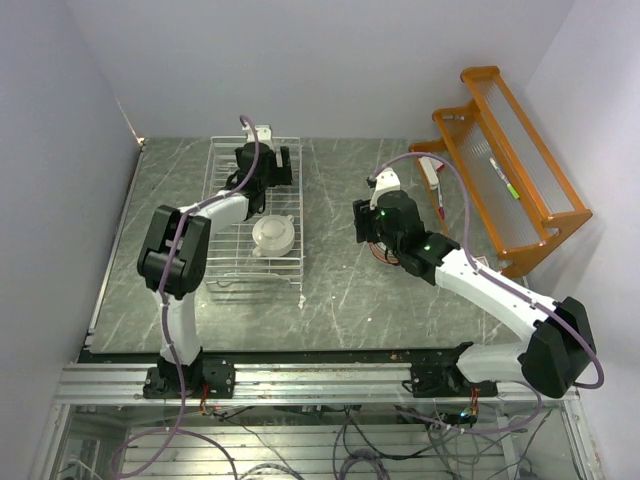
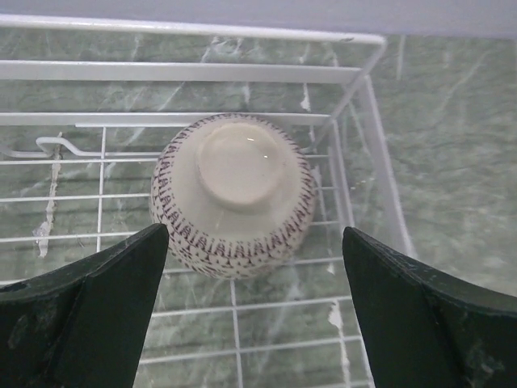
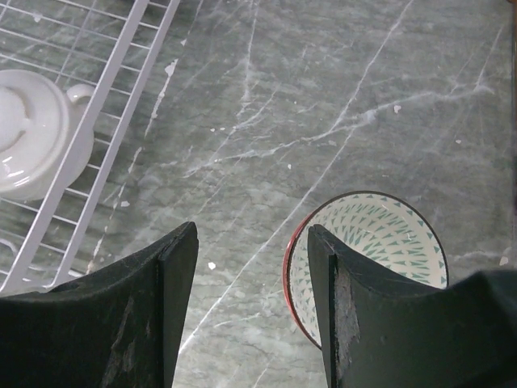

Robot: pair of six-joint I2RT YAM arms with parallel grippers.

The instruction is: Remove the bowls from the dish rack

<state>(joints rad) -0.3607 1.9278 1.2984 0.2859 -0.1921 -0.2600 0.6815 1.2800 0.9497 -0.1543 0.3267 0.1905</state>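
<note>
**A:** Any writing?

**B:** Whatever lies on the orange shelf (image 1: 480, 75), at the table's (image 1: 340, 290) 2 o'clock, is too small to read.

**A:** What's hidden?

**B:** From above, the left gripper (image 1: 266, 165) covers the patterned bowl (image 2: 234, 194). The right gripper (image 1: 375, 232) covers the red-rimmed bowl (image 3: 380, 242), and one finger cuts off that bowl's rim.

**A:** Poses?

**B:** The left arm stretches to the rack's (image 1: 301, 195) 12 o'clock end. Its fingers are wide apart either side of the upturned patterned bowl, and contact is unclear. The right arm reaches toward 10 o'clock, fingers apart over the red-rimmed bowl's edge. The red-rimmed bowl stands upright on the table below them. The cream bowl (image 1: 273, 235) lies upturned at the rack's 5 o'clock.
</note>
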